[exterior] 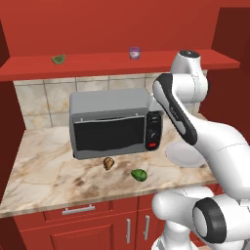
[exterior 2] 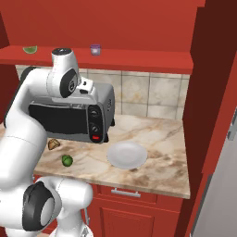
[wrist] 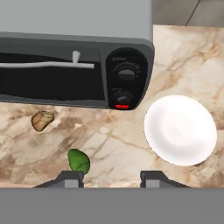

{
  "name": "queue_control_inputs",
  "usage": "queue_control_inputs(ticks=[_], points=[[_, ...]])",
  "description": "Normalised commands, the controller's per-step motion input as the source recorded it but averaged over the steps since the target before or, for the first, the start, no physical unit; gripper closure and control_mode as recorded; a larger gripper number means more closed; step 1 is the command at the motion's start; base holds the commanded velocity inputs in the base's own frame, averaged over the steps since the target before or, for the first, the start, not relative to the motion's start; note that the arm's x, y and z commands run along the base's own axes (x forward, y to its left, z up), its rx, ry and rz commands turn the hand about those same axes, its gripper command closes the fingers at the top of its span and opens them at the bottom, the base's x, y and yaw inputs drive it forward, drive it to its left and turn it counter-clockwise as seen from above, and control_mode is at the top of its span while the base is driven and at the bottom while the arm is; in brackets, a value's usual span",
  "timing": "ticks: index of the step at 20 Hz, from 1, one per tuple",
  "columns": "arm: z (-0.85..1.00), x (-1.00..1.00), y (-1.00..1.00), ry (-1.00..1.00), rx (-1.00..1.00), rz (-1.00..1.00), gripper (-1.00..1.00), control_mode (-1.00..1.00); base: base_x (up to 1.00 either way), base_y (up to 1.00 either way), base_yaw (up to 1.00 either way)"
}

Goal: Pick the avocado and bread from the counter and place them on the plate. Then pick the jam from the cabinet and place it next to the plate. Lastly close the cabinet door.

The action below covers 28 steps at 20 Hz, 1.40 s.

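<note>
The dark green avocado point(exterior: 139, 175) point(exterior 2: 67, 160) point(wrist: 79, 161) lies on the marble counter point(exterior: 49, 176) near its front edge. A tan bread point(exterior: 108, 163) point(exterior 2: 53, 144) point(wrist: 42, 120) piece sits just left of it. To the right rests the bare white plate point(exterior: 184, 156) point(exterior 2: 127, 154) point(wrist: 180, 130). The purple jam point(exterior: 135, 52) point(exterior 2: 95, 49) jar stands on the shelf of the open red cabinet point(exterior: 97, 66) point(exterior 2: 139, 60). My gripper point(wrist: 111, 179) hangs high above the counter between avocado and plate, open, with nothing between its fingers.
A grey toaster oven point(exterior: 112, 124) point(exterior 2: 69, 115) point(wrist: 74, 52) stands at the back of the counter, right behind the bread. A pale green wedge point(exterior: 58, 59) point(exterior 2: 30, 49) lies at the shelf's left end. The cabinet's right door point(exterior 2: 217, 92) stands swung out.
</note>
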Motion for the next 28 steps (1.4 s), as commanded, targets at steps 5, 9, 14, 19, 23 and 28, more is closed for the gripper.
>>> queue_control_inputs(ticks=[5,9,14,19,23,28], points=[[-0.09,0.00,0.00,0.00,0.00,0.00,-1.00,-1.00,0.00,0.00,0.00],[-0.20,0.00,0.01,0.00,-0.01,0.00,-1.00,-1.00,0.00,0.00,0.00],[-0.26,0.00,0.08,0.00,-0.04,0.00,-1.00,-1.00,0.00,0.00,0.00],[-0.21,0.00,0.10,0.00,-0.04,0.00,-1.00,-1.00,0.00,0.00,0.00],[-0.17,0.00,0.11,-0.01,-0.05,0.00,-1.00,-1.00,0.00,0.00,0.00],[-0.17,0.00,0.12,-0.01,-0.05,0.00,-1.00,-1.00,0.00,0.00,0.00]])
